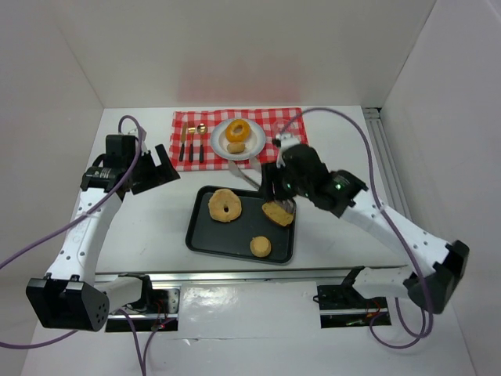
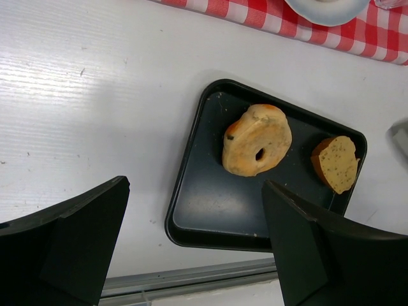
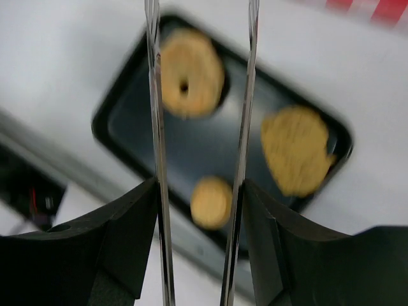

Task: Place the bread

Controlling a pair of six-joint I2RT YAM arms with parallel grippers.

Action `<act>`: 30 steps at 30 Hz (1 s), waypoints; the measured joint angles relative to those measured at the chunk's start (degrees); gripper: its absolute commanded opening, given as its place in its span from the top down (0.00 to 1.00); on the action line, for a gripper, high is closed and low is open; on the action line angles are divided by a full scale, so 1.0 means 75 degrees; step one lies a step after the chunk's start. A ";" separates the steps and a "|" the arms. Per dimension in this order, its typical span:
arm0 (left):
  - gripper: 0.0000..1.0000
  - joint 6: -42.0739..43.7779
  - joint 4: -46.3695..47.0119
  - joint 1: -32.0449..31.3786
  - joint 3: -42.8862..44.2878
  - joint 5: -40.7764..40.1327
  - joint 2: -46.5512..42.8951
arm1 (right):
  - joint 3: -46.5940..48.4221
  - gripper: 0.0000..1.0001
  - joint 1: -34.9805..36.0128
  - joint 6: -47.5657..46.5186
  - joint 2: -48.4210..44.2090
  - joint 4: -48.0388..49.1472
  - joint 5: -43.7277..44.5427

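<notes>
Bread [image 1: 278, 213] comes to five pieces on my feeds, and neither hand holds any of them. One white counter [image 1: 156, 227] carries everything.

I have two hands. My left hand [image 1: 156, 168] has its fingers wide apart with nothing between them. My right hand [image 3: 199, 191] is clamped on one pair of tongs [image 3: 154, 95], with a finger pressed against the outside of each blade. The two blades stand apart and nothing is caught between them.

One red-checked cloth [image 1: 274, 117] lies beyond the right hand, at the back of the counter. One dark tray [image 1: 227, 235] sits under and ahead of the right hand, and near the left hand on its right side. One white plate [image 1: 215, 141] rests on the cloth, just past the right hand.

Three pieces lie on the tray:
- The pale ring [image 1: 225, 205] is the largest, lying between my two hands.
- The oval roll [image 1: 278, 213] lies right below the right hand.
- One round bun [image 1: 261, 246] sits toward the arm bases.

My right wrist feed is blurred. It shows the ring and that bun between the blades, and the roll outside the right blade.

Two pieces sit on the plate: one orange doughnut [image 1: 238, 129] and a second bun [image 1: 236, 146] just beside it.

Three pieces of cutlery [image 1: 192, 145] lie side by side on the cloth, beyond the left hand.
</notes>
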 measured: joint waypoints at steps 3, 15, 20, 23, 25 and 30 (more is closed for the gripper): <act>0.01 0.0000 0.0003 0.0000 -0.0050 0.0012 -0.0047 | -0.1303 0.40 0.0361 0.0405 -0.0970 -0.0775 -0.0542; 0.01 -0.0006 0.0003 0.0000 -0.0082 0.0009 -0.0067 | -0.2247 0.40 0.0562 0.1125 -0.2069 -0.2725 -0.1370; 0.01 -0.0006 0.0009 0.0000 -0.0102 0.0009 -0.0067 | -0.2270 0.37 0.0562 0.1011 -0.1746 -0.2827 -0.1565; 0.01 -0.0006 0.0009 0.0000 -0.0154 0.0009 -0.0067 | -0.2276 0.37 0.0580 0.0842 -0.1545 -0.2833 -0.1696; 0.01 -0.0006 0.0006 0.0000 -0.0184 0.0006 -0.0067 | -0.2276 0.37 0.0618 0.0720 -0.1358 -0.2859 -0.1763; 0.01 -0.0006 0.0006 0.0000 -0.0195 0.0003 -0.0070 | -0.2276 0.37 0.0752 0.0493 -0.1043 -0.3077 -0.1778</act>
